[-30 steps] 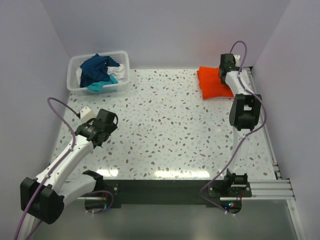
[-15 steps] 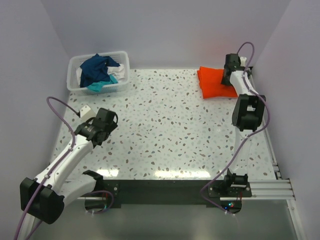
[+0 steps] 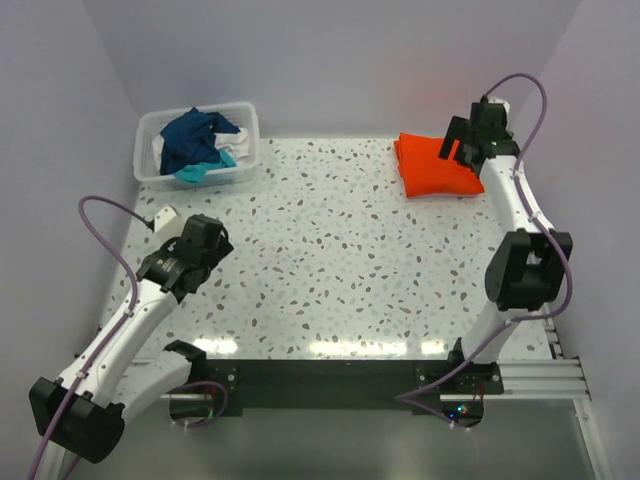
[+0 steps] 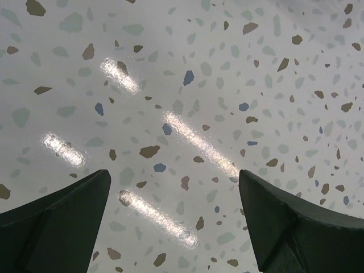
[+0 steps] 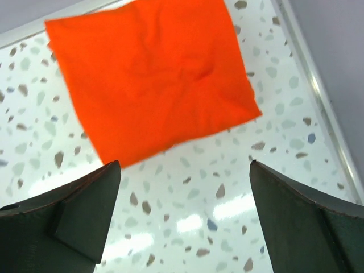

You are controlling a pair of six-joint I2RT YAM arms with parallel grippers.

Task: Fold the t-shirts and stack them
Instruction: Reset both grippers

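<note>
A folded orange-red t-shirt (image 3: 432, 168) lies flat at the far right of the table; it also shows in the right wrist view (image 5: 151, 79). My right gripper (image 3: 466, 148) hangs open and empty above its right edge, with nothing between the fingers (image 5: 74, 219). Navy (image 3: 195, 135), teal (image 3: 195, 172) and white (image 3: 158, 150) t-shirts lie crumpled in the plastic basket (image 3: 248, 112) at the far left. My left gripper (image 3: 192, 268) is open and empty over bare table at the near left, its fingers (image 4: 57, 222) wide apart. No pink shirt is in view.
The terrazzo table (image 3: 330, 260) has a metal rail (image 3: 545, 300) along its right edge, also seen in the right wrist view (image 5: 318, 96). Purple walls close in the back and both sides. A black plate (image 3: 320, 375) spans the near edge between the arm bases.
My right gripper has lifted off the orange-red shirt and drawn back to the right and up. My left arm has shifted slightly left and back.
</note>
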